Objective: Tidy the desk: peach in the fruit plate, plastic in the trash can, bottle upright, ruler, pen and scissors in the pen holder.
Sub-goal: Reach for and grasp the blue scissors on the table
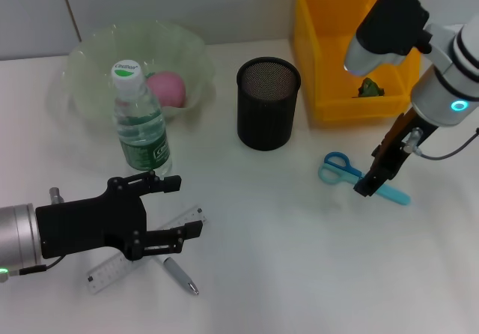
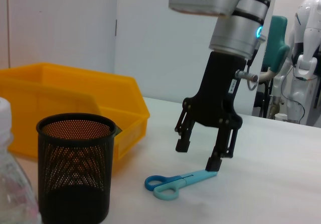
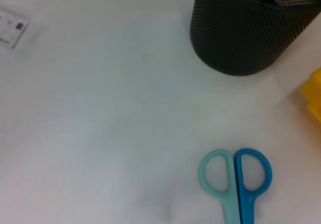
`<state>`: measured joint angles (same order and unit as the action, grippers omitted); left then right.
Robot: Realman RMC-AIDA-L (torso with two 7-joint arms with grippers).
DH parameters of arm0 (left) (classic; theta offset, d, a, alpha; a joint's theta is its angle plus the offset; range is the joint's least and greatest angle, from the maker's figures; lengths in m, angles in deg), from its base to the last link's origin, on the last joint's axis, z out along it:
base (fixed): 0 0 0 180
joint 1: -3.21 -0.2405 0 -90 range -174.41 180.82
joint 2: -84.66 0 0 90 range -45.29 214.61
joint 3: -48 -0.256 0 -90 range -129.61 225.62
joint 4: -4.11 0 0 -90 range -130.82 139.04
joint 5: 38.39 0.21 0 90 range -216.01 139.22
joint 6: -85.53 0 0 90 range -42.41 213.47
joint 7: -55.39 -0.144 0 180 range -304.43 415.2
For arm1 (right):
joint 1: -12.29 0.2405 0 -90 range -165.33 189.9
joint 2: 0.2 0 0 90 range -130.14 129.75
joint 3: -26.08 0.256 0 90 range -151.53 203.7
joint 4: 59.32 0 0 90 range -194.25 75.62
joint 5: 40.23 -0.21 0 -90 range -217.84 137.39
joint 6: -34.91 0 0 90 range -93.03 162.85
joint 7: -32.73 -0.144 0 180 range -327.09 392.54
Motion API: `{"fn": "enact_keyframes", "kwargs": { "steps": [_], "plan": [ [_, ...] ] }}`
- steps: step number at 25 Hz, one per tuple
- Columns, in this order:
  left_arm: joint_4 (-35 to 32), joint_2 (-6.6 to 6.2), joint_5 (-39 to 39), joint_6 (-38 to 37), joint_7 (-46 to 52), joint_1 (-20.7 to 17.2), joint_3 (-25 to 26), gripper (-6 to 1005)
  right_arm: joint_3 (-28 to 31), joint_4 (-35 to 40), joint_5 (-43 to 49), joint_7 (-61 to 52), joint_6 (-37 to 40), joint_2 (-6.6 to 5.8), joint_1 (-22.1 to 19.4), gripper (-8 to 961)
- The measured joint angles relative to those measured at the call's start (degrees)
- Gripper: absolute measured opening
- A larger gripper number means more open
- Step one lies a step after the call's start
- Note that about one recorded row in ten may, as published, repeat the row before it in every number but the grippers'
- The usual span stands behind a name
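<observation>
Scissors (image 1: 352, 175) lie partly hidden under the open right hand (image 1: 368, 181), one fingertip seemingly touching the blades.

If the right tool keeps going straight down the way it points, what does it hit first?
Most likely the scissors. The right tool points down at the table, open, one finger just above the blade end and the other to one side. Whether that finger already touches is hard to tell.
</observation>
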<state>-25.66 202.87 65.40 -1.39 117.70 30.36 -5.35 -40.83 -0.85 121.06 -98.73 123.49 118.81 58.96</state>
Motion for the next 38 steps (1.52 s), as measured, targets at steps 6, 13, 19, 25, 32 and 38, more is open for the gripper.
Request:
{"fn": "enact_keyframes", "kwargs": {
  "steps": [6, 13, 19, 25, 32, 38],
  "plan": [
    [0.16, 0.00, 0.00, 0.03, 0.04, -0.12, -0.10, 823, -0.07, -5.02, 0.11, -0.27, -4.69, -0.01, 0.76, 742],
    [0.16, 0.08, 0.00, 0.21, 0.63, -0.22, -0.17, 824, -0.12, -7.77, -0.20, -0.36, -7.98, 0.03, 0.81, 737],
    [0.08, 0.05, 0.10, 0.27, 0.80, -0.32, -0.18, 824, -0.15, -8.75, -0.46, -0.38, -8.91, 0.11, 0.87, 732],
    [0.07, 0.01, 0.16, 0.15, 0.99, -0.43, -0.18, 824, -0.15, -9.45, -0.62, -0.38, -9.55, 0.23, 1.17, 528],
    [0.07, -0.08, 0.18, 0.05, 1.39, -0.40, -0.18, 824, -0.15, -9.70, -0.68, -0.37, -9.68, 0.26, 1.04, 366],
    [0.07, -0.09, 0.18, -0.03, 1.41, -0.47, -0.17, 824, -0.15, -10.63, -0.72, -0.24, -10.26, 0.26, 1.17, 358]
  ]
}}
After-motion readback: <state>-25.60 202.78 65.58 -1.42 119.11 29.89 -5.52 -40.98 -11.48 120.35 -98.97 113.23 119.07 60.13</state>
